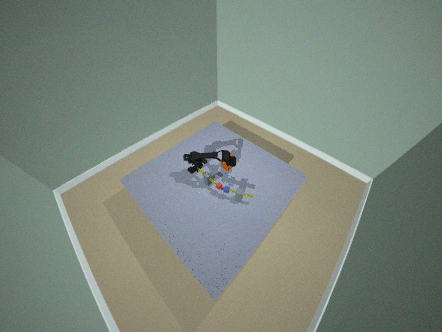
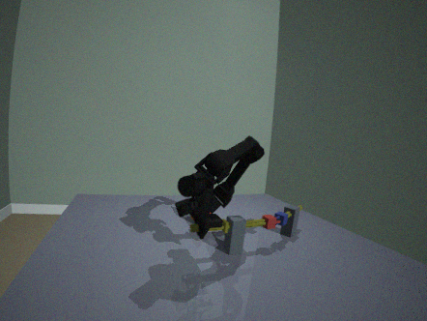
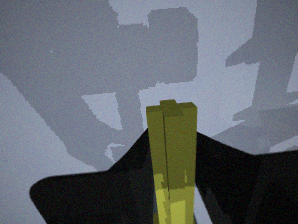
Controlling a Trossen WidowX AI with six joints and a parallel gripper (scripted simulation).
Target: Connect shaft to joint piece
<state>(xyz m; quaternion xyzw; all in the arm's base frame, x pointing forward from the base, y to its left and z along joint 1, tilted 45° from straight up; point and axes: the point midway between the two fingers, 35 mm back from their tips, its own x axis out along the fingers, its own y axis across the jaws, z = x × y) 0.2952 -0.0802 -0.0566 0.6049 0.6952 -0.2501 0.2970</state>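
Observation:
The second shaft, a yellow bar [image 1: 201, 171] [image 2: 253, 223] [image 3: 180, 145], runs through a grey block [image 2: 236, 237] and has a collar beside the block. Its far end reaches the red square joint piece [image 1: 219, 185] [image 2: 269, 221]; whether it is seated inside is too small to tell. A blue hinge piece [image 1: 226, 189] [image 2: 280, 218] sits just beyond the red one, toward the fixed yellow shaft [image 1: 248, 195] [image 2: 300, 208] in the other grey block [image 2: 290, 227]. My gripper [image 1: 196, 170] [image 2: 203, 234] [image 3: 164, 131] is shut on the second shaft behind its block, one black finger on each side.
The black arm [image 1: 207, 155] [image 2: 227, 161] arches above the near block's side, with its orange part [image 1: 227, 165] behind the shafts. The grey-blue table top [image 1: 200, 230] [image 2: 314, 285] carries both blocks and the arm's shadows.

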